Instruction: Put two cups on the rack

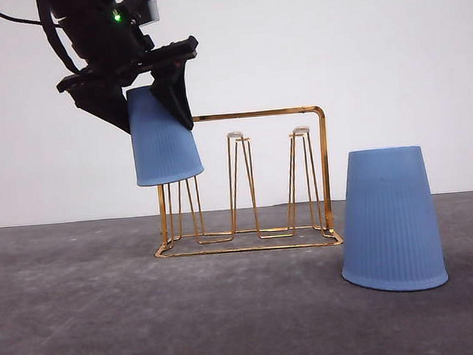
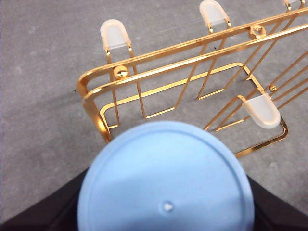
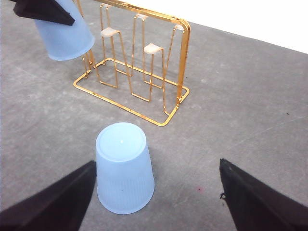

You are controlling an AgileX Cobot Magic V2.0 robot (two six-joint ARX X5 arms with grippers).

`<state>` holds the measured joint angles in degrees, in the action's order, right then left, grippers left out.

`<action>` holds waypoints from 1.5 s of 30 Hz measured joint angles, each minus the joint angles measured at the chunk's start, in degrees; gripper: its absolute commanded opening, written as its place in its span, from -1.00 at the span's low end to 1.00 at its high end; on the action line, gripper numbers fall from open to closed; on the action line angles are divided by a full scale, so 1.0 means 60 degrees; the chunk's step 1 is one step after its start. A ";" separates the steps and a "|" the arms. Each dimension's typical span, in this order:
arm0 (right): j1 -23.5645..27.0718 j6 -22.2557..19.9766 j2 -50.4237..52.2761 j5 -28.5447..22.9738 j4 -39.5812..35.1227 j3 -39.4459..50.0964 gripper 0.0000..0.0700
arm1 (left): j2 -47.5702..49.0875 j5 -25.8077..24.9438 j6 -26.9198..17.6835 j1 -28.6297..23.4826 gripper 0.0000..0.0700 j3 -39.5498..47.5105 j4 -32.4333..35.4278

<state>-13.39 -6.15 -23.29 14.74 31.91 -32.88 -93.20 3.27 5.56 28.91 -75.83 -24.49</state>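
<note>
Table: the grey tabletop (image 1: pixel 84 318) carried the rack and one cup; nothing sat on a peg yet, so I judged the task less than half done.
Rack: the gold wire rack (image 1: pixel 258 114) stood upright mid-table, its white-tipped loop pegs (image 1: pixel 234 135) bare in the front view except the leftmost, hidden by the held cup.
Second cup: a light blue ribbed cup (image 1: pixel 391 219) stood mouth-down on the table, to the right of the rack and nearer the camera, apart from it and untouched.
First cup: the other cup (image 1: pixel 161 138) was held inverted and slightly tilted above the rack's left end, its rim down around the top of the leftmost peg but not seated.
Left gripper: the left gripper (image 1: pixel 144 93) was clamped on that cup's closed end.
Right gripper: the right gripper (image 3: pixel 156 192) hovered spread wide off to the right of the standing cup (image 3: pixel 124 167), holding nothing.
Remaining: lower and release the first cup, then pick up and place the second.
</note>
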 measured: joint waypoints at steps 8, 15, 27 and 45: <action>0.0000 -0.0002 0.0000 0.0000 0.0001 0.0000 0.48 | -0.1000 0.0000 0.0000 -0.0004 0.23 -0.0004 0.0078; 0.0000 0.0013 0.0000 0.0000 -0.0002 0.0000 0.48 | -0.1160 -0.0046 0.0004 -0.0004 0.63 -0.0018 0.0021; 0.0000 0.0297 0.0000 0.0003 0.0001 0.0000 0.48 | -0.1003 -0.1141 -0.0178 -0.0313 0.57 -0.2965 -0.4964; -0.0021 0.1282 -0.0972 0.0654 0.0226 0.0000 0.49 | 0.3883 -0.2787 0.0433 -0.0535 0.23 0.2447 -0.2824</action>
<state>-13.51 1.54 -29.12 18.67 33.27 -32.88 -69.90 -13.45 8.16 25.70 -61.15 -41.44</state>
